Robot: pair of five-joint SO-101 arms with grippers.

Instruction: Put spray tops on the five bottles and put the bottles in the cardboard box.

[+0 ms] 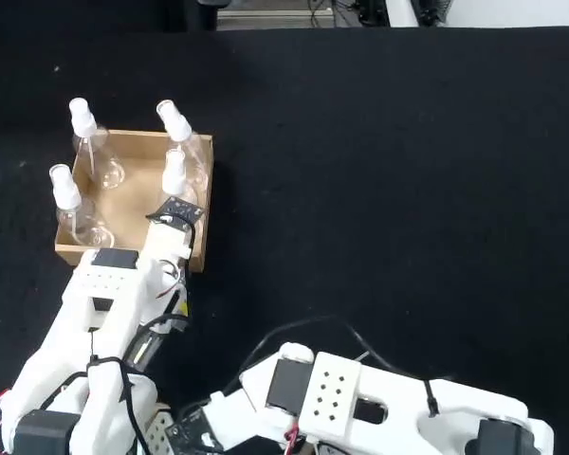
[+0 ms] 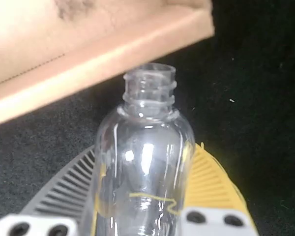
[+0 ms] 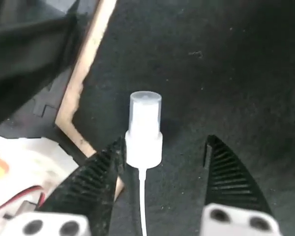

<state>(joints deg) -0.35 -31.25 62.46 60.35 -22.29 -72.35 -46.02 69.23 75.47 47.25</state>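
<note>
The black bench [image 1: 389,171] is wide and dark. Two white arms lie along its near edge, the left arm [image 1: 104,313] by the near left corner and the right arm [image 1: 379,403] next to it. A cardboard box [image 1: 201,248] sits close to the left edge of the bench. Four bottles [image 1: 93,156] stand up in it, each with a white top on. The left tool [image 2: 145,150] is squeezed around a clear bottle with no top [image 2: 145,162], just outside the wall of the box. The right tool [image 3: 165,142] is spread wide open over the bench, beside its edge. A loose spray top [image 3: 145,129] stands between its black fingers [image 3: 103,172], touching one and well off the other.
</note>
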